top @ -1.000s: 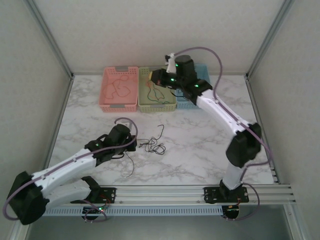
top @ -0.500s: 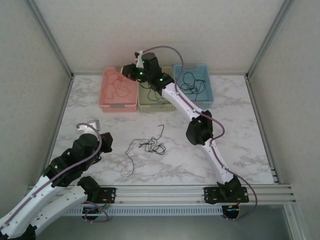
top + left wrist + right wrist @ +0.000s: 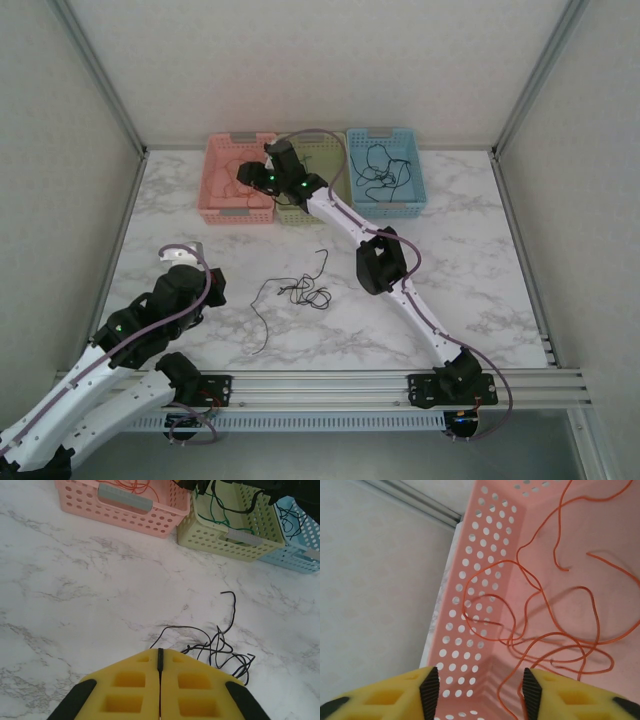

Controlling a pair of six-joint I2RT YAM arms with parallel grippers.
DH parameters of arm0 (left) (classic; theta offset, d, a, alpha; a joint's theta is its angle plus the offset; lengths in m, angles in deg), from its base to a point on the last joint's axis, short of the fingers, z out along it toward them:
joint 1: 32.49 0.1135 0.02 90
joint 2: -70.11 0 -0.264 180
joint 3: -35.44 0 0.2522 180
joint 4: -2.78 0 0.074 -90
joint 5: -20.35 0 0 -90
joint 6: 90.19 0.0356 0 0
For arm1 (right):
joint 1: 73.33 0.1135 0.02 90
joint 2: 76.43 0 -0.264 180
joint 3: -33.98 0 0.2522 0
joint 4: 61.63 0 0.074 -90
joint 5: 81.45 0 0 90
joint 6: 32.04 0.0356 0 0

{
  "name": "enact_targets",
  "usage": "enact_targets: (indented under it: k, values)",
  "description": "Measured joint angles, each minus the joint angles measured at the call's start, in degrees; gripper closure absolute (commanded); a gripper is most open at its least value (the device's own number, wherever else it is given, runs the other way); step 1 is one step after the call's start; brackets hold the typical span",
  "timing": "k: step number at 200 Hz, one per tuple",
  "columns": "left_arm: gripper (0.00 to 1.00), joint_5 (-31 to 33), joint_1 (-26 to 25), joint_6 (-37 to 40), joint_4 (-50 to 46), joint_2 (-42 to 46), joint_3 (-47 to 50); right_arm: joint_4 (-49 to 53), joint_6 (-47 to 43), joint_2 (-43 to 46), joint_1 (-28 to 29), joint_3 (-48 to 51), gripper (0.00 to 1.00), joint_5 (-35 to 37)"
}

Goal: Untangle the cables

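A loose tangle of thin black cable (image 3: 300, 292) lies on the marble in the middle of the table, and it also lies just ahead and to the right of my left gripper (image 3: 160, 652). That gripper is shut, its yellow fingers pressed together with nothing between them. My right gripper (image 3: 480, 695) hangs open over the pink basket (image 3: 485, 575), where a red-orange cable (image 3: 545, 630) lies in loops; one strand runs below the gap. In the top view the right gripper (image 3: 243, 177) is over the pink basket (image 3: 222, 205).
Three baskets stand in a row at the back: pink, green (image 3: 320, 208) and blue (image 3: 400, 200). A green cable (image 3: 216, 505) lies in the green basket (image 3: 235, 535); black cables (image 3: 380, 165) lie in the blue one. The right arm stretches diagonally across the table.
The right arm swung from the green basket to the pink one and opened its jaws. The left arm drew back from the black tangle toward the near left.
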Motion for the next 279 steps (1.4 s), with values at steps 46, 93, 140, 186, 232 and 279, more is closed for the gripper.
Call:
enact_targets:
  k: [46, 93, 140, 186, 232, 279]
  values:
    - [0.93, -0.81, 0.00, 0.00, 0.66, -2.27, 0.83, 6.58, -7.19, 3.19, 0.02, -0.26, 0.44, 0.94]
    - [0.89, -2.43, 0.02, 0.00, 2.14, -4.83, 2.67, 13.25, -14.64, 20.09, 0.02, 9.22, 0.46, 3.21]
    - [0.82, -6.08, 0.13, -0.87, 6.27, -8.59, 6.49, 10.58, -19.19, 50.31, 0.02, 43.47, 0.46, 6.60]
    - [0.71, -11.74, 0.22, -2.91, 15.23, -18.53, 11.89, 6.03, -19.17, 73.72, 0.02, 79.69, 0.47, 9.46]
    - [0.66, -14.82, 0.52, -4.52, 24.85, -30.77, 14.23, 5.84, -17.09, 81.50, 0.02, 101.07, 0.49, 10.75]
    - [0.61, -15.34, 0.55, -6.25, 29.03, -37.51, 15.85, 0.66, -12.50, 82.75, 0.79, 112.02, 0.50, 9.57]
